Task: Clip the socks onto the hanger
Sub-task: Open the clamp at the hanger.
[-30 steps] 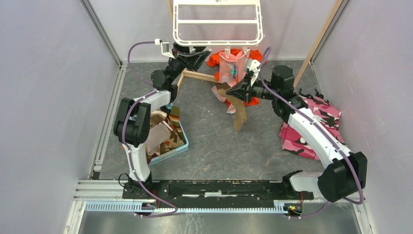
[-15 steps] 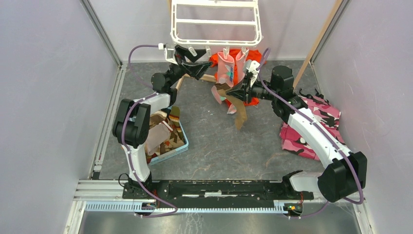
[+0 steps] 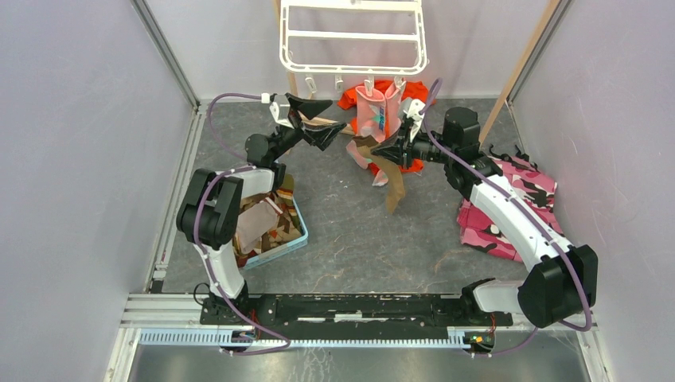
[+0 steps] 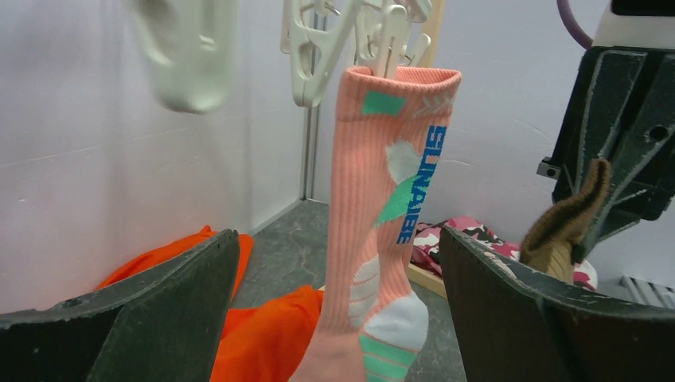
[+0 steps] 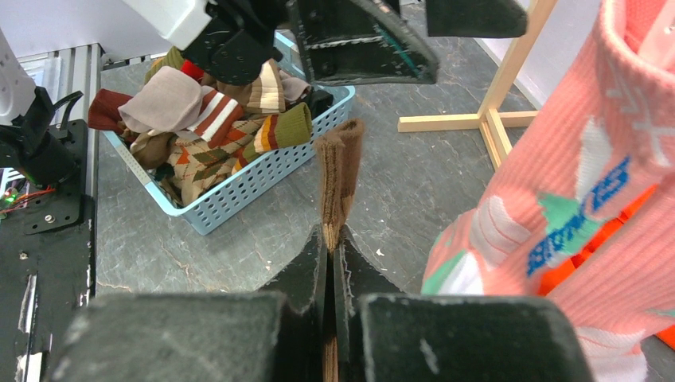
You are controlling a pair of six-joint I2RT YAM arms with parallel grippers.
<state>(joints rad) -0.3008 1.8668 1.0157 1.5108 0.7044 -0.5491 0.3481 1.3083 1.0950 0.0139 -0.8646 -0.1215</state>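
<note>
Two pink socks with teal and white patches [image 4: 388, 199] hung clipped to the white plastic frame hanger [image 3: 353, 40], my left gripper [image 3: 337, 114] gaped wide and empty just beside them, and the right gripper [image 5: 330, 243] pinched a plain brown sock [image 5: 338, 171] by a thin fold, so I reckoned it could slip free or miss the small clip.

Black-and-white left arm [image 3: 227, 270] standing elbow-up with forearm pointing far-right, black two-finger left gripper [image 3: 330, 117] hovering with jaws spread wide and empty, black-and-white right arm [image 3: 501, 203] angling far-left, black right gripper [image 3: 374, 149] pinching a brown ribbed sock [image 5: 338, 171] between tightly pressed jaws
</note>
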